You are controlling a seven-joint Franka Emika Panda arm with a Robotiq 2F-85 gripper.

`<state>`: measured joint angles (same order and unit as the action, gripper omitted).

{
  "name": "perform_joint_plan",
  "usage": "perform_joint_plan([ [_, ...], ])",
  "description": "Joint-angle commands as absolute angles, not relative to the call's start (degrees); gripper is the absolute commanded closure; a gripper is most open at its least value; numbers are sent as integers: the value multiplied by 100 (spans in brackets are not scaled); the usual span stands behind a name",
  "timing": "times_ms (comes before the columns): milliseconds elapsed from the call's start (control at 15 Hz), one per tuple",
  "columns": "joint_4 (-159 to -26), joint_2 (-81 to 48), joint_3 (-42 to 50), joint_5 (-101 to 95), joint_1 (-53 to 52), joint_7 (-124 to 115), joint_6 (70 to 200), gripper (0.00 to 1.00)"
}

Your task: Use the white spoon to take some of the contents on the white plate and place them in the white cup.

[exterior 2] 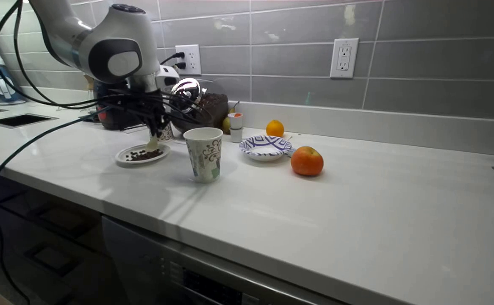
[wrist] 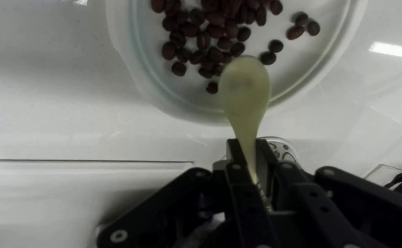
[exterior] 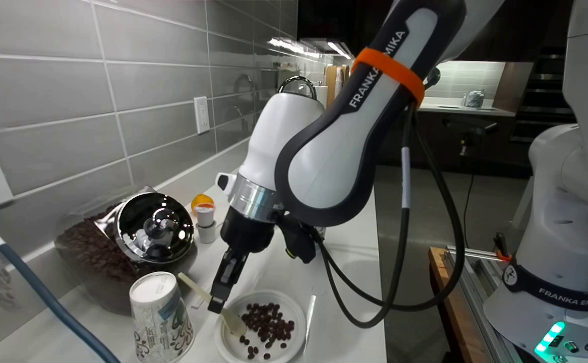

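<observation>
white spoon (wrist: 245, 86) pinched by the handle in the tool (wrist: 247, 147), scoop end ahead of it, over the white plate (wrist: 299, 62) at the edge of the beans (wrist: 215, 31); can't tell if touching them. white cup (exterior 2: 204, 156) upright on the tabletop (exterior 2: 314, 224), right of the tool in an exterior view; inverted patterned cup (exterior 2: 169, 133) partly hidden behind the tool there.

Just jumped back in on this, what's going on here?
The gripper holds the spoon with its scoop end over the plate, at the edge of the beans. I see none lifted on the spoon; a loose cluster lies on the plate. The upright cup stands apart on the counter, and I can't see whether any beans are inside it.
</observation>
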<state>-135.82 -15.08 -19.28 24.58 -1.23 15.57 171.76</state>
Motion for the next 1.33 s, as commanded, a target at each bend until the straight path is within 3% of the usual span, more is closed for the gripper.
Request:
perform_joint_plan([
  [0,-13764,-1357,-1954,2468,-42,1656,16982,96],
  [1267,-13934,-841,-1787,2413,-134,1563,15935,96],
])
